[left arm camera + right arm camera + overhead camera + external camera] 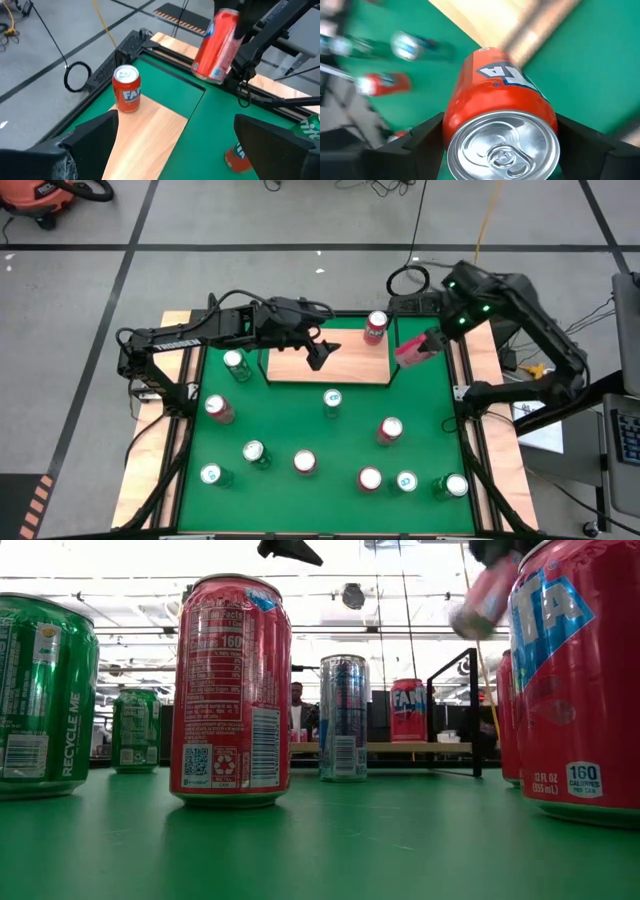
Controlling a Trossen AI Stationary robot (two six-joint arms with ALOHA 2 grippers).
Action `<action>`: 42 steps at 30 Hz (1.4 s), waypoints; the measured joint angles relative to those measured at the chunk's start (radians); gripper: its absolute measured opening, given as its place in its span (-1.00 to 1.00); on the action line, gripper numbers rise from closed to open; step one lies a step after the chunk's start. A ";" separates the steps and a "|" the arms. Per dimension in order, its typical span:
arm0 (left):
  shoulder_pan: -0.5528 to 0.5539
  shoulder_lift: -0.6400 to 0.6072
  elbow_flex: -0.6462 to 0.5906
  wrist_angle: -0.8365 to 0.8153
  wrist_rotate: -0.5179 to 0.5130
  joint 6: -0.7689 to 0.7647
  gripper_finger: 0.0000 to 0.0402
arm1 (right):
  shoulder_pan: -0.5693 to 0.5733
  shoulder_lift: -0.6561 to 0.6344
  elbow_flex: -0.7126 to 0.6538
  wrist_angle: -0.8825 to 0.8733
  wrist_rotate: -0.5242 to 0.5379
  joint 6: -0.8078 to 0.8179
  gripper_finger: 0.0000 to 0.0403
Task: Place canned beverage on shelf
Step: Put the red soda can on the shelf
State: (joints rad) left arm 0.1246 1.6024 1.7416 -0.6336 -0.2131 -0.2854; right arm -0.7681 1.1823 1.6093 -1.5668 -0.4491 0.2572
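Between the closed fingers of the right gripper [415, 348], just beyond the shelf [300, 366], the tilted red can [411, 350] looks rigid, smooth, probably heavy, best clamped mid-body; left gripper [322, 353] hovers spread, empty.

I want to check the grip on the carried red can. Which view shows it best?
Right wrist view: the red can fills the frame between the right tool's fingers. Left wrist view shows it tilted in the air; high view small; low view a blur.

Bright overhead ceiling glare in the low view; motion-blurred right wrist background.
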 joint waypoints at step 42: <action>0.019 0.052 0.001 0.463 0.180 0.265 0.99 | 0.150 0.058 0.147 0.731 -0.290 0.243 0.45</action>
State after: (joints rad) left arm 0.1436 1.6549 1.7424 -0.1707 -0.0333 -0.0209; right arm -0.6185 1.2403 1.7565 -0.8354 -0.7395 0.5001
